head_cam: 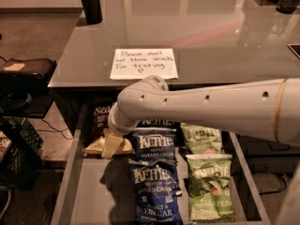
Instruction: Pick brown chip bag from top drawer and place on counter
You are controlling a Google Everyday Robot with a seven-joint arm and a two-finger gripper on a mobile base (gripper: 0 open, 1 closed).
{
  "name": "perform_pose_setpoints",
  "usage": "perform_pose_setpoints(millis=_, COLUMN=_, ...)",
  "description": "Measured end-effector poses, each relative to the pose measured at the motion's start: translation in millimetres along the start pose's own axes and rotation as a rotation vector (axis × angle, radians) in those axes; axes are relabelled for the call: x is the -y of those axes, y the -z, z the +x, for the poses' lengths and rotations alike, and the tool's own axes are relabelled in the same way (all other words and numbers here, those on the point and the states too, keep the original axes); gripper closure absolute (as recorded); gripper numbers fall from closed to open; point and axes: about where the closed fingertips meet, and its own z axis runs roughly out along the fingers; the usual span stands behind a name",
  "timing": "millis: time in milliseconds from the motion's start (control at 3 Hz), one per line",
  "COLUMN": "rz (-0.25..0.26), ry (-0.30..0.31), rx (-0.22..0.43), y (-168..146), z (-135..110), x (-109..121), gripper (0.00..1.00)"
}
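Brown chip bag, back-left in the top drawer beside blue Kettle bags, gripper at its pale lower edge, grip state impossible to tell: probably light, crinkly, slippery, crushable, best pinched at a crimped seam.

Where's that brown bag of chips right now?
In the camera view, the brown chip bag lies at the back left of the top drawer, left of the blue Kettle bags, with the gripper at its lower end.

Note on the counter says "Please don't eat these snacks for testing", blue bags say "Kettle", green bag "Jalapeño", brown chip bag by the gripper "Sea".
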Motion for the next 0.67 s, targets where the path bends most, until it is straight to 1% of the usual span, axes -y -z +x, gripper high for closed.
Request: perform_pose_setpoints(millis=667, rz=-0.041, ry=-0.002, rx=-0.031, y=-34, z=10, x=12, gripper=0.00)
